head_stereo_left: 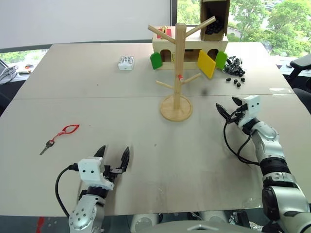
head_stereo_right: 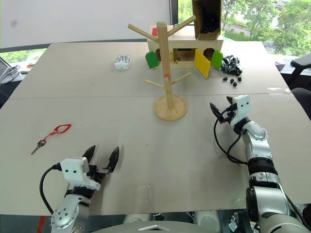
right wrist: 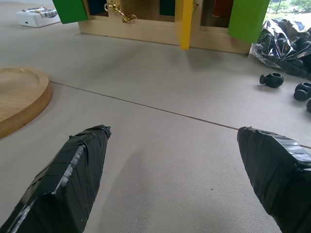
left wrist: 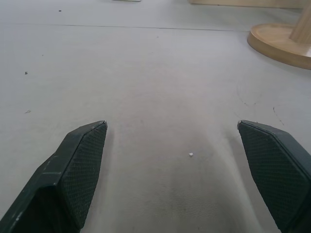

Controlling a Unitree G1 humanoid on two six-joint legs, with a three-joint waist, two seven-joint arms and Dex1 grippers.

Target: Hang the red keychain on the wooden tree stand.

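The red keychain (head_stereo_left: 62, 134) lies flat on the table at the near left, its red loop toward the table's middle and its small metal key toward the left edge. My left gripper (head_stereo_left: 115, 148) hovers low over the table to the right of it, open and empty, well apart from the keychain. The wooden tree stand (head_stereo_left: 179, 68) stands upright at the table's centre on its round disc base (left wrist: 279, 41). My right gripper (head_stereo_left: 227, 105) is open and empty just right of the base (right wrist: 19, 97), pointing toward the far side.
Behind the stand is a wooden box-house (head_stereo_left: 189, 48) with green and yellow flaps and a cardboard box (head_stereo_left: 214, 17) on top. A bag and loose black beads (head_stereo_left: 236, 68) lie to its right. A small white box (head_stereo_left: 126, 62) sits far left of the stand.
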